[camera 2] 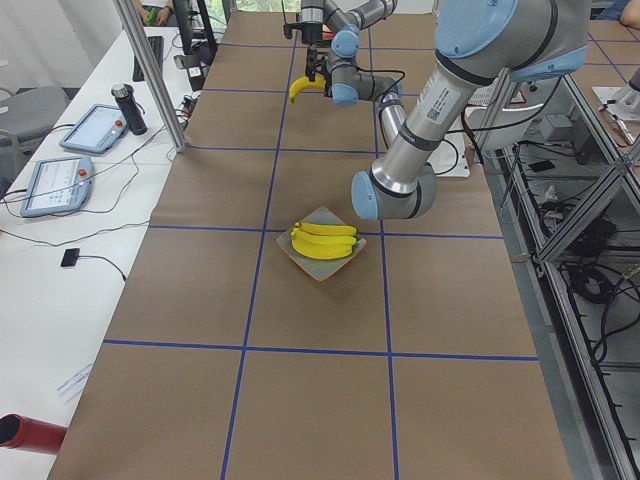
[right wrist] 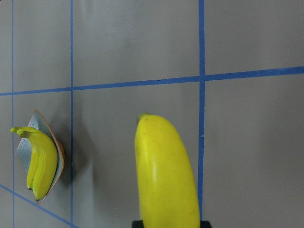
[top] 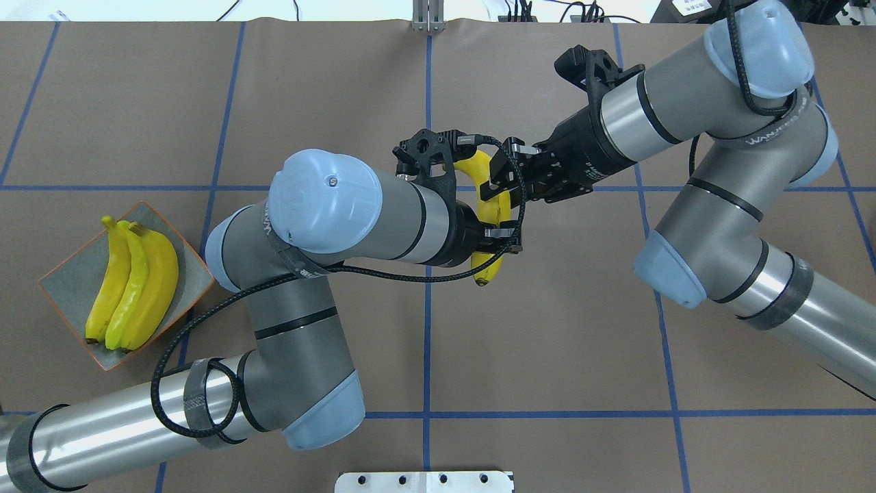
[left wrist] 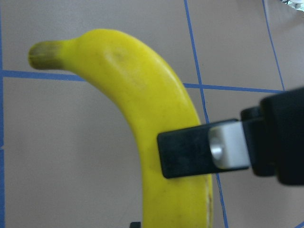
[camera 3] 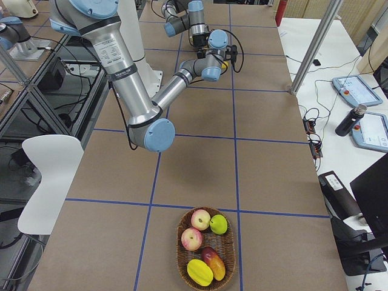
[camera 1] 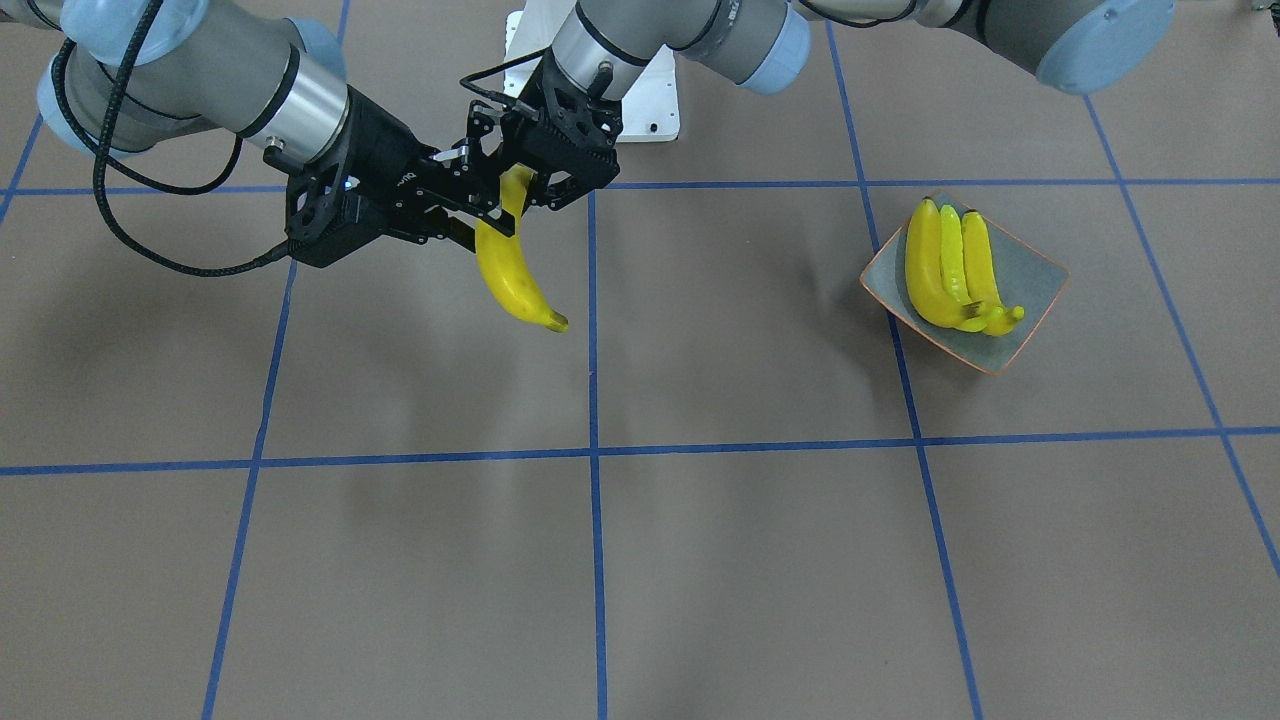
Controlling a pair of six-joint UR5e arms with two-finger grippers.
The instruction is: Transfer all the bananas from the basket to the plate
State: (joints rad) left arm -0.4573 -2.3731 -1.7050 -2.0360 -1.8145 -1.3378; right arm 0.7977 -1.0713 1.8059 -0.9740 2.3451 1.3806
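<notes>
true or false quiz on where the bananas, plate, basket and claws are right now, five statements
1. Three bananas lie on the plate. True.
2. A fourth banana lies flat on the tabletop. False: it hangs in the air above the table, with the right claw shut on it.
3. The left claw is far from that banana. False: it is right at it, beside the right claw.
4. The basket has a banana in it. False: only other fruit shows there.
5. The plate sits on the robot's left side. True.
</notes>
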